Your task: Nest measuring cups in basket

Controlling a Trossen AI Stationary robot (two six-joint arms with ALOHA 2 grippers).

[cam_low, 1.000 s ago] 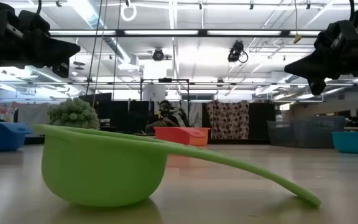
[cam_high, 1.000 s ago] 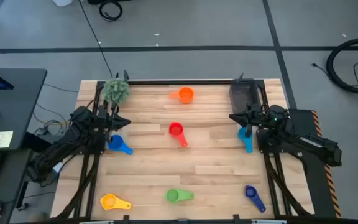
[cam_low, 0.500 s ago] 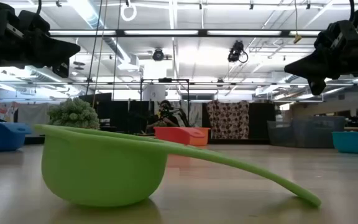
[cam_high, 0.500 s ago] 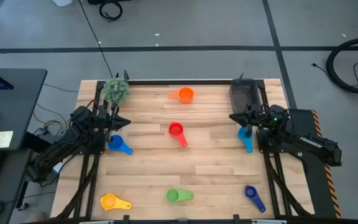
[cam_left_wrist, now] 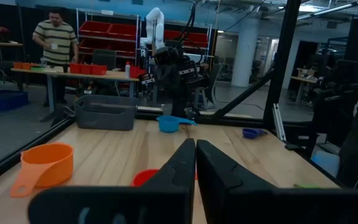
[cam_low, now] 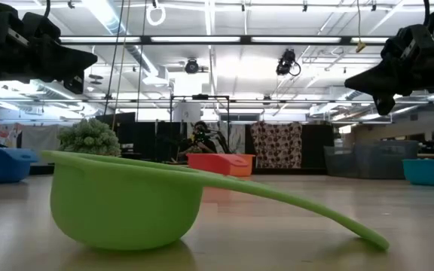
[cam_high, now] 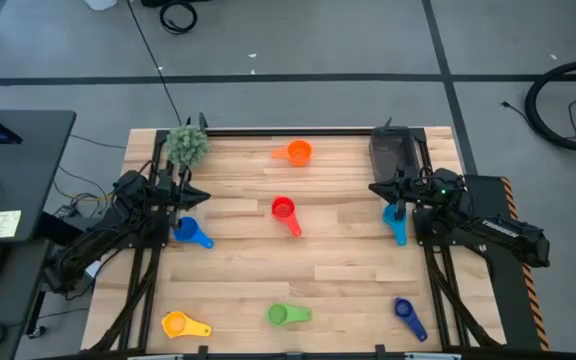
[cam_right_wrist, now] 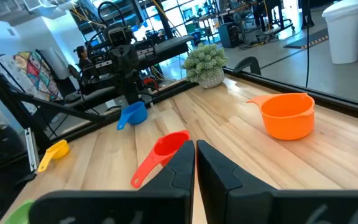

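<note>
Task looks unstarted: nothing nested. Basket (cam_high: pixel 391 152) sits at far right corner of table, seemingly without cups. Cups scattered, well apart: orange cup (cam_high: pixel 297 152) far centre, red cup (cam_high: pixel 284 210) mid-table, blue cup (cam_high: pixel 189 231) left, light blue cup (cam_high: pixel 396 222) right, near basket; yellow cup (cam_high: pixel 180 324), green cup (cam_high: pixel 285 315), dark blue cup (cam_high: pixel 406 314) along near edge. Left gripper (cam_left_wrist: pixel 195 163) hangs above blue cup, fingers pressed together, holding nothing. Right gripper (cam_right_wrist: pixel 195 163) hangs above light blue cup, fingers likewise together, nothing held. All seven left to move.

Off-task bits around the wooden table (cam_high: pixel 338 255)
A fuzzy green plant ball (cam_high: pixel 185 146) sits at the table's far left corner; a person (cam_left_wrist: pixel 55 46) stands well beyond it, past the far edge
</note>
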